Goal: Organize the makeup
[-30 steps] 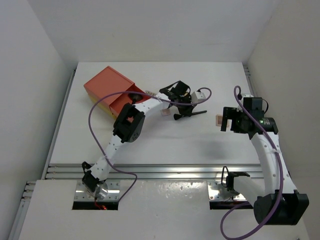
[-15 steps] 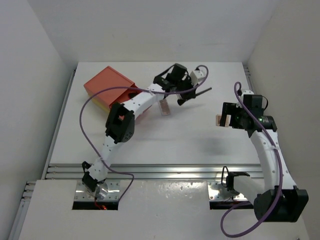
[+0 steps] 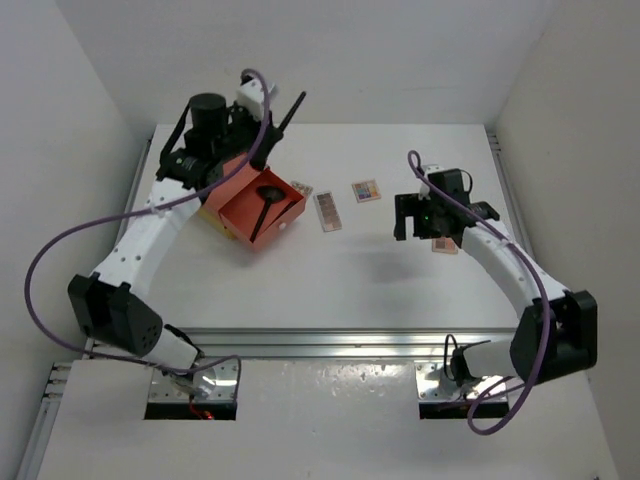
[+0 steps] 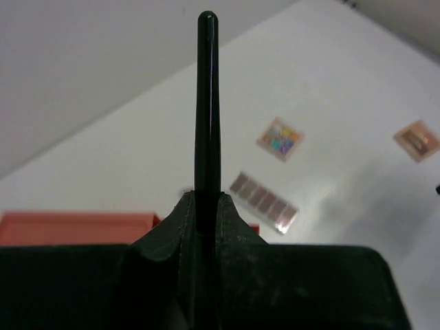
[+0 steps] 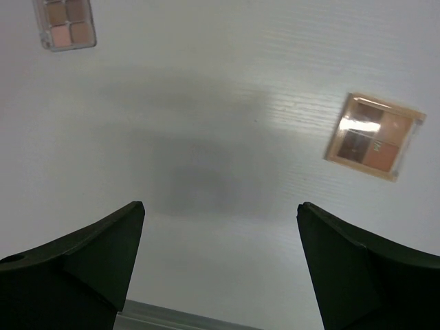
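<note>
My left gripper [image 4: 206, 210] is clamped on the black stick [image 4: 207, 103], whose axis points far-right and up. The orange box [image 3: 235, 205] is just below me, near side. My right gripper [image 5: 220, 213] is wide, with the pinkish palette [image 5: 375, 136] near-right.

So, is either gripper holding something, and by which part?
The left gripper clamps a thin black stick on its shaft, rounded end projecting. The right gripper holds nothing.

The jaws hide the lower end of the thin black makeup stick [image 4: 207, 103]; the right wrist view's top edge crops the upper-left pinkish-brown palette [image 5: 65, 27].
</note>
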Robot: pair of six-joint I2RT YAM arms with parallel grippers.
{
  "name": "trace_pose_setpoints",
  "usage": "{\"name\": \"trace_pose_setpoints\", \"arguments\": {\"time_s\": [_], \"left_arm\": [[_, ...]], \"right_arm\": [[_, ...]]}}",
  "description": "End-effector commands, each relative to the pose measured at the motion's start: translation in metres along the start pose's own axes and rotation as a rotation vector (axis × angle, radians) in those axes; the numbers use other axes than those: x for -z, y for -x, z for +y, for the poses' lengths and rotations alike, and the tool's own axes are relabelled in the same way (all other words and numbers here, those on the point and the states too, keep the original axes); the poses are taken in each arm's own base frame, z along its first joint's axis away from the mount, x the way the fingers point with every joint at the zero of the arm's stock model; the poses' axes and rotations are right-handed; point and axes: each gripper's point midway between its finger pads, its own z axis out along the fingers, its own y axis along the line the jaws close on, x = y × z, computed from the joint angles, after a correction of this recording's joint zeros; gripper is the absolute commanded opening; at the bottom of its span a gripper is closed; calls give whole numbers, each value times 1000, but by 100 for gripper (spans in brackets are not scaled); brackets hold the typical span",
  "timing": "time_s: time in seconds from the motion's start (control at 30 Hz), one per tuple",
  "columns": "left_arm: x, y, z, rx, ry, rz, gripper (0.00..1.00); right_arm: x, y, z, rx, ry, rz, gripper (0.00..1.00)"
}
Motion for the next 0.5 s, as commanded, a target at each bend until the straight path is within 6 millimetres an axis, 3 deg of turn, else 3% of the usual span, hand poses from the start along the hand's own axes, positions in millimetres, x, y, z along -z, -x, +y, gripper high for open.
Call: {"name": "trace_pose_setpoints", "arguments": {"time_s": [0.0,0.07,0.2,0.23,0.3,0.47], "left_arm": [[13,-71,4,58,32,118,0],[17,-74,11,36,52,92,0],[22,-99,37,78,105,129,0],[22,-114,37,103,103,148,0],[21,-121,46,97,125,122,0],[20,-152,48,114,146,115,0]], "right_arm": [[-4,44,35,10,86,-98,92],[-13,43,53,27,115,-73,92],[-19,47,75,51,136,-67,92],[-19,46,79,52,142,-65,92],[-21,44,83,60,112,-68,92],[-21,37,92,82,92,-59,92]]}}
